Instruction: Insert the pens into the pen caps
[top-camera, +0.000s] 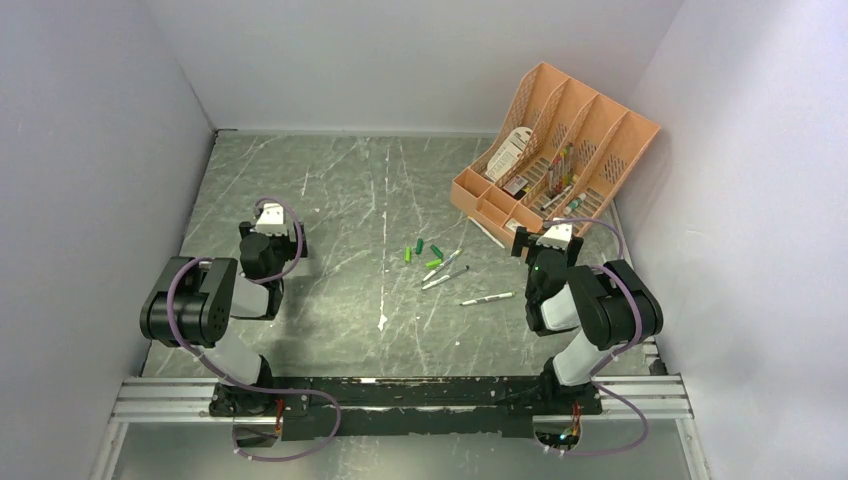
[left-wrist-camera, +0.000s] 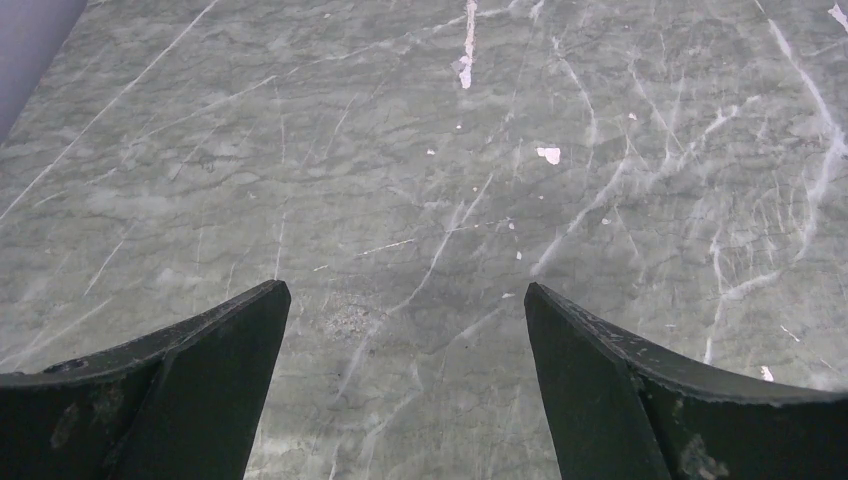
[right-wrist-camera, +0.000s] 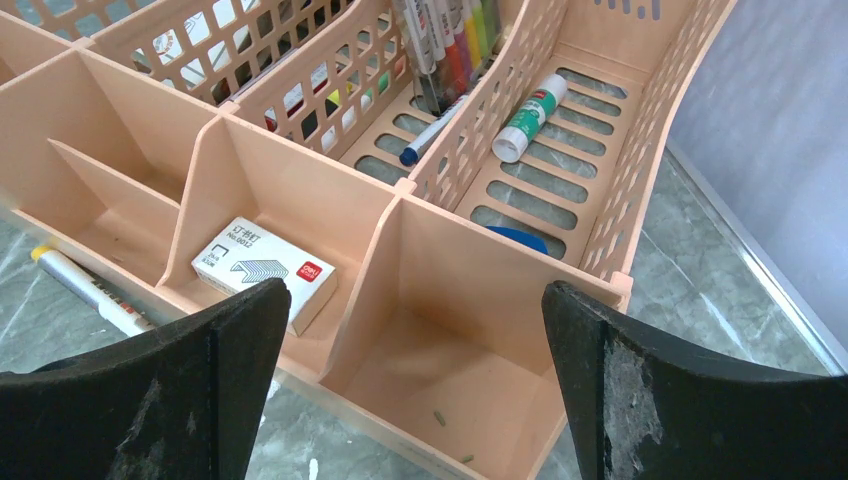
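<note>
Besides one pen along the organizer's front edge, three pens (top-camera: 445, 278) lie on the grey marbled desk (top-camera: 330, 190) between the two arms, closer to the right arm. They are thin, straight and pale grey-white, with dark tips. Two lie close together, both slanting up toward the right. The third (top-camera: 487, 298) lies apart from them, nearer the right arm and closer to level.

Just beyond the upper pen of the pair sit the pen caps (top-camera: 421, 246), short bright green cylinders in a loose cluster, each far shorter than a pen. The overhead view is too small to tell whether any cap touches a pen.

The left fingers (left-wrist-camera: 210, 380) stand wide apart over bare desk, holding nothing. The right fingers (right-wrist-camera: 200, 380) are also spread wide and empty. They face the orange organizer (right-wrist-camera: 470, 260), which holds a staple box (right-wrist-camera: 262, 272) and a glue stick (right-wrist-camera: 528, 118).
</note>
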